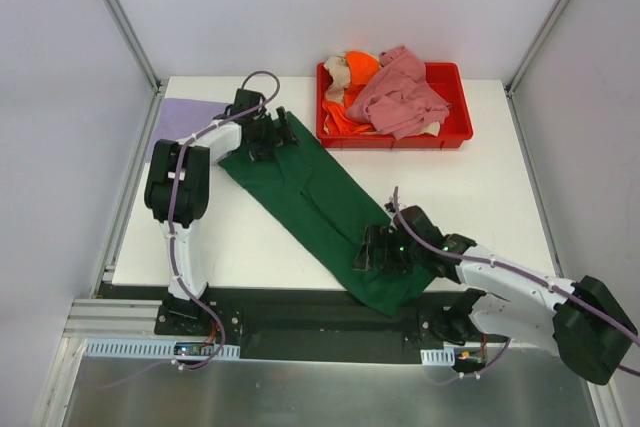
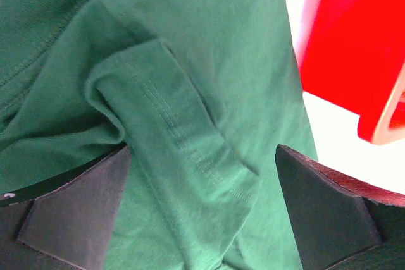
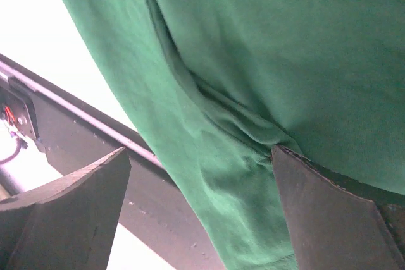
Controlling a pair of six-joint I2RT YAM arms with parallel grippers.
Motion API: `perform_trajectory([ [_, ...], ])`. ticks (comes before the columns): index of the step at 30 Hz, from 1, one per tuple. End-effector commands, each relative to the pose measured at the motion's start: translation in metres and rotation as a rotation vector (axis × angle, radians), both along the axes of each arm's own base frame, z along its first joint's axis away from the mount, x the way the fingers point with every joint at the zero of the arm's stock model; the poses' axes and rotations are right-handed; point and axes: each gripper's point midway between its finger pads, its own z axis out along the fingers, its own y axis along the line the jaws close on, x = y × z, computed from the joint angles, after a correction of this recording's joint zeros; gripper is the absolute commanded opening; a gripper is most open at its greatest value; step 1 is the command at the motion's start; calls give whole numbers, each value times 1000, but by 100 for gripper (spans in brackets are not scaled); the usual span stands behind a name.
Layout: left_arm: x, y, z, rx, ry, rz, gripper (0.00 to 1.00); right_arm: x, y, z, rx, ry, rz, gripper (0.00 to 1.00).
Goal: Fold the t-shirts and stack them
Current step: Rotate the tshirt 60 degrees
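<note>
Right, from above, the dark green cloth t-shirt (image 1: 320,202) lies diagonally across the white table (image 1: 480,197), left gripper (image 1: 270,135) at its far end, right gripper (image 1: 378,252) at its near end. Left wrist: jaws spread over green folds. Right wrist: jaws spread too, over green cloth.

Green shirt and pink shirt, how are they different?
The green shirt lies stretched out long across the white table; the pink shirt sits bunched up in the red tray. The green shirt has the left gripper and right gripper, both open, over its two ends; no gripper is near the pink shirt. Both are soft cloth shirts.
</note>
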Motion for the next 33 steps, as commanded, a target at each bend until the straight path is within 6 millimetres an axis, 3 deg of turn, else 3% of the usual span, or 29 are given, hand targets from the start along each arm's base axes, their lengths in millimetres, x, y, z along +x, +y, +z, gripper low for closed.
perform_trajectory([
  [1, 26, -20, -8, -40, -5, -58, 99, -17, 17, 1, -17, 88, 28, 96],
  [5, 47, -35, -18, -97, 17, -71, 99, -18, 43, 0, -41, 97, 143, 96],
  [13, 99, -41, -12, -120, -55, -87, 99, 0, 91, 7, -24, 105, 236, 96],
  [19, 137, -36, -7, -100, -138, -88, 99, 15, 119, 11, 14, 103, 261, 96],
  [22, 149, -30, 2, -59, -180, -65, 99, 20, 131, 23, 42, 86, 278, 96],
  [24, 145, -32, 19, -78, -185, -83, 99, 22, 134, 31, 49, 53, 278, 96],
  [28, 133, -42, 88, -116, -277, -126, 99, 29, 129, 62, 78, -73, 265, 96],
  [33, 88, -64, 188, -147, -413, -212, 99, 50, 89, 91, -30, -246, 142, 96],
])
